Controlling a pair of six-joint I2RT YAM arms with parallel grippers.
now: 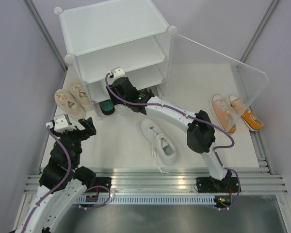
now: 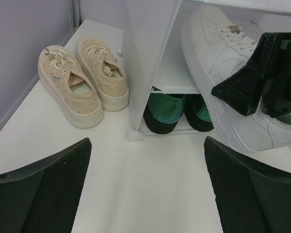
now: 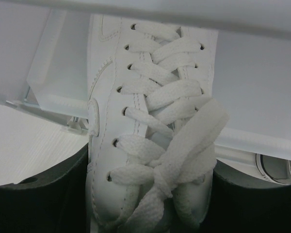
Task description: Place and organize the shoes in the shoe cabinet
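The white shoe cabinet (image 1: pixel 114 29) stands at the back with its clear door (image 1: pixel 223 63) swung open to the right. My right gripper (image 3: pixel 150 194) is shut on a white sneaker (image 3: pixel 150 97) across its laces and holds it tilted, toe in the tier above the dark green pair (image 2: pixel 177 111). The held sneaker (image 2: pixel 233 73) and the right gripper (image 1: pixel 121 90) also show from outside. The second white sneaker (image 1: pixel 160 143) lies on the floor. My left gripper (image 2: pixel 148 143) is open and empty, raised, near the beige pair (image 2: pixel 82 77). Grey shoes show in the bottom tier, at the right.
The orange pair (image 1: pixel 235 112) sits at the right under the open door. The beige pair (image 1: pixel 72 97) lies left of the cabinet by the left wall. The right arm stretches across the middle of the floor. A metal rail (image 1: pixel 150 177) runs along the near edge.
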